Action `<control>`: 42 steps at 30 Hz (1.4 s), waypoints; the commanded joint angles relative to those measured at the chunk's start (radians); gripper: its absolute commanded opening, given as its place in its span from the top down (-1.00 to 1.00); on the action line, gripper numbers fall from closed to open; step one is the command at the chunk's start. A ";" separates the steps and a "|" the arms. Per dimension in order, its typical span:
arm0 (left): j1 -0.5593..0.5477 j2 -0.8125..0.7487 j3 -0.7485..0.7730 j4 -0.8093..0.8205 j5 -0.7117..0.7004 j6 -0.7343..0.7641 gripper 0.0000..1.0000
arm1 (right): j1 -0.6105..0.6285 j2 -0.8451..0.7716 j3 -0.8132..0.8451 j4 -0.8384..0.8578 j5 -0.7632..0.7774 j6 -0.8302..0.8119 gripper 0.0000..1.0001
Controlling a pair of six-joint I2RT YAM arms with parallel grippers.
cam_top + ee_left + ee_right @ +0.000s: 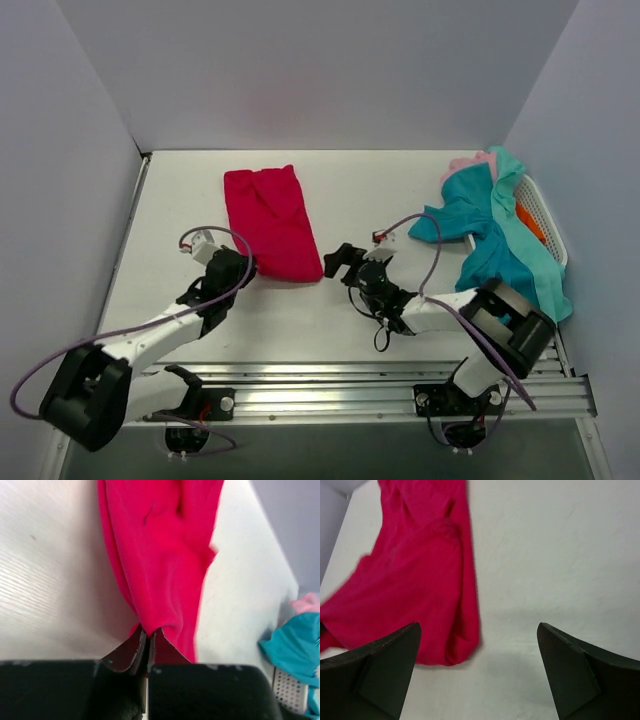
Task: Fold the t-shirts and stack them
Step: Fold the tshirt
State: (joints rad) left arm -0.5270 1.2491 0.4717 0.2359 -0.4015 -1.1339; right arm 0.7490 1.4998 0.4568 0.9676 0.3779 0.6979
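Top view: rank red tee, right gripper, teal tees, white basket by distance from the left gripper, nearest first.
1. red tee: its near-left corner is pinched in the left gripper.
2. right gripper: mid-table, open, beside the tee's near-right corner.
3. teal tees: heaped at right.
4. white basket: far right edge, under the teal.

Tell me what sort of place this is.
Probably a robot test cell, not a home: a white table boxed in by plain walls, a metal rail carrying the left arm and right arm, and a basket heaped with t-shirts.
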 commanded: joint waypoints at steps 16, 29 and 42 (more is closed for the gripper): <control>0.055 -0.217 -0.054 -0.328 -0.112 0.163 0.95 | 0.280 0.438 0.141 0.303 -0.160 0.241 -0.91; 0.051 -0.172 -0.076 -0.259 -0.082 0.164 0.88 | 0.345 0.327 0.117 0.194 -0.114 0.235 -0.52; 0.051 -0.178 -0.104 -0.253 -0.074 0.163 0.88 | 0.365 0.407 0.169 0.194 -0.122 0.238 0.40</control>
State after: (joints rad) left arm -0.4778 1.0847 0.3683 -0.0502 -0.4923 -0.9829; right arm 1.1061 1.8912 0.5900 1.1538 0.2462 0.9340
